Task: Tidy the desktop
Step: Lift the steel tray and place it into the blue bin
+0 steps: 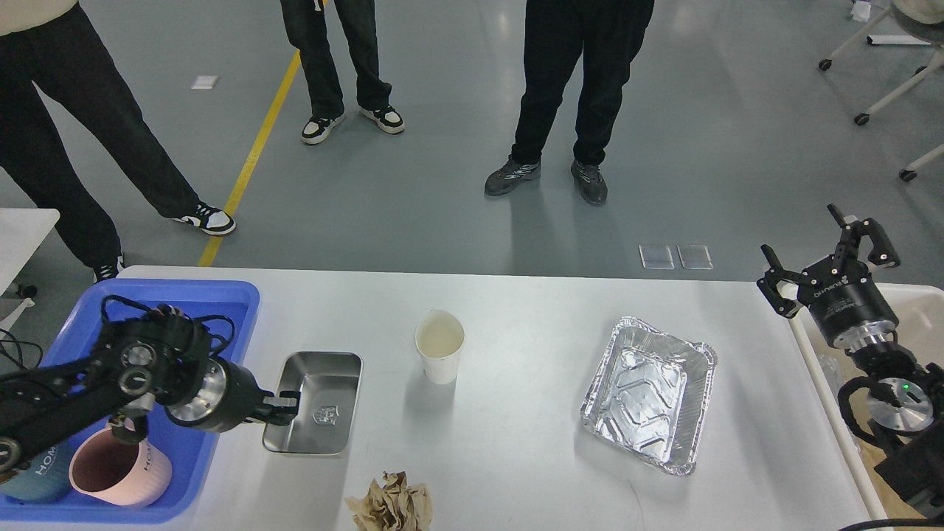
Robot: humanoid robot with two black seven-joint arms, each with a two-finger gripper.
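The white desktop fills the lower part of the head view. A small steel tray is held up above it at the left. My left gripper reaches out from over the blue tray and its fingers are closed on the steel tray's left rim. A white paper cup stands upright in the middle. A foil tray lies at the right. Crumpled brown paper lies at the front edge. My right gripper is open and empty, raised above the desktop's right end.
The blue tray holds a pink mug and a teal mug, partly hidden by my left arm. A beige bin stands beyond the right edge. Three people stand on the floor behind the table.
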